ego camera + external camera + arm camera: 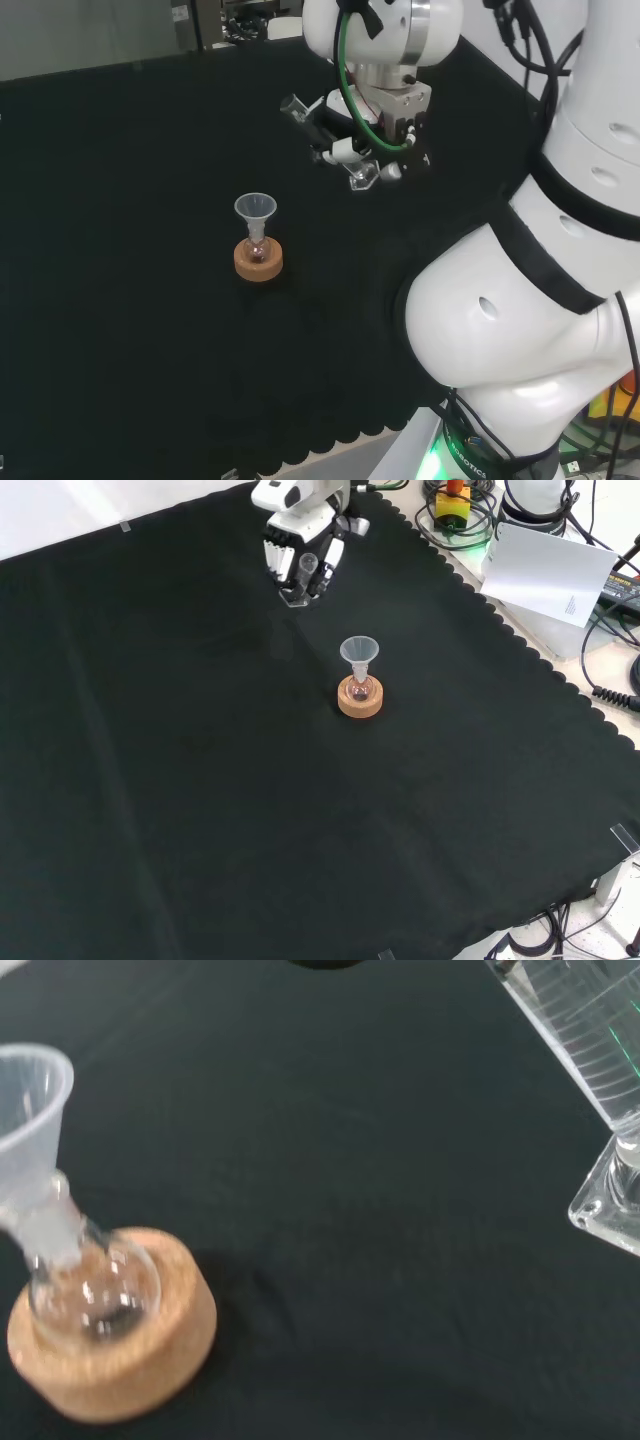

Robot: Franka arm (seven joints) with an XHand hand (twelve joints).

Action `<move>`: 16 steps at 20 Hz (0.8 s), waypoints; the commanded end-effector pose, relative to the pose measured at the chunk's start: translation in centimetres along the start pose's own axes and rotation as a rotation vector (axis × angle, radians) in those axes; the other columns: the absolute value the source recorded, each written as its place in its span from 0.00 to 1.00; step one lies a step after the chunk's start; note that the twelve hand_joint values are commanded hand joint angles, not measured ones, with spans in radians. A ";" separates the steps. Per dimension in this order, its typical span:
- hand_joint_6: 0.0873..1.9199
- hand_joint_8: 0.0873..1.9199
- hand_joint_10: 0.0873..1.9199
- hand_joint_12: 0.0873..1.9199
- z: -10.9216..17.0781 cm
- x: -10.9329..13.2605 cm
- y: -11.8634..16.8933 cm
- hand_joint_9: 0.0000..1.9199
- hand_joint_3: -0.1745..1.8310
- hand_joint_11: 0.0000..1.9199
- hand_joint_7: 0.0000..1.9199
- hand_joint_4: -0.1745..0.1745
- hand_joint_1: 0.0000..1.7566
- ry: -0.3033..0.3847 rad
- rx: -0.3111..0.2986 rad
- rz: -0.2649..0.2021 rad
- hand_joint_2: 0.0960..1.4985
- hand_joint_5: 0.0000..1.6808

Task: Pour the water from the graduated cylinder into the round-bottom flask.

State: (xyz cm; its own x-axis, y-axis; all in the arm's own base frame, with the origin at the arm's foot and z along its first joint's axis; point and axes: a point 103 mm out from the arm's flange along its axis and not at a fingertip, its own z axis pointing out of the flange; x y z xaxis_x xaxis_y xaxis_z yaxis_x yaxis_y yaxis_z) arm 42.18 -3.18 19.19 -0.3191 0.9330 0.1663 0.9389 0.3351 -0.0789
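A small clear round-bottom flask (pixel 258 250) stands on a cork ring (pixel 258 264) with a clear funnel (pixel 255 208) in its neck. The hand (pixel 372 148) hovers above the cloth, to the right of and beyond the flask in the head view, with its fingers curled round a clear graduated cylinder (pixel 325 130). The cylinder is tilted, its mouth toward the upper left and its foot lower right. In the front view the hand (pixel 300 545) and cylinder (pixel 305 572) are beyond the funnel (pixel 359 650) and the flask (pixel 360 688). The wrist view shows the cylinder (pixel 590 1040) beside the flask (pixel 90 1295) and the ring (pixel 125 1360). I cannot tell whether the cylinder holds water.
Black cloth (pixel 200 780) covers the bench, with a scalloped edge at the right of the front view. Beyond that edge lie a white sheet (pixel 545 572) and cables (pixel 610 690). The arm's white links (pixel 540 260) stand at the right of the head view.
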 end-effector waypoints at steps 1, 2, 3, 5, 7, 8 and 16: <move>0.55 0.20 0.00 0.34 0.4 1.0 -2.9 0.74 0.09 0.70 0.62 0.29 0.63 -0.084 0.083 0.004 0.75 0.55; 0.55 0.20 0.00 0.34 0.6 1.3 -3.2 0.74 0.09 0.70 0.62 0.29 0.63 -0.105 0.098 0.001 0.75 0.55; 0.55 0.20 0.00 0.34 0.8 1.6 -3.4 0.74 0.09 0.70 0.62 0.29 0.63 -0.119 0.113 -0.003 0.75 0.55; 0.55 0.20 0.00 0.34 1.3 2.2 -3.7 0.74 0.09 0.70 0.62 0.29 0.63 -0.150 0.142 -0.010 0.75 0.55; 0.55 0.20 0.00 0.34 1.8 2.6 -3.8 0.74 0.09 0.70 0.62 0.29 0.63 -0.166 0.172 -0.007 0.75 0.55; 0.55 0.20 0.00 0.34 2.0 2.8 -3.8 0.74 0.09 0.70 0.62 0.29 0.63 -0.174 0.182 -0.006 0.75 0.55; 0.55 0.20 0.00 0.34 2.8 3.4 -3.9 0.74 0.09 0.70 0.62 0.29 0.63 -0.264 0.266 0.003 0.75 0.55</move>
State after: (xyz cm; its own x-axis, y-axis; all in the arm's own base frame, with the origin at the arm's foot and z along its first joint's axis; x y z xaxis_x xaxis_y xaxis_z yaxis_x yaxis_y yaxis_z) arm 37.49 -1.63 17.87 -0.3467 0.9371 -0.0397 0.9051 0.3231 -0.2763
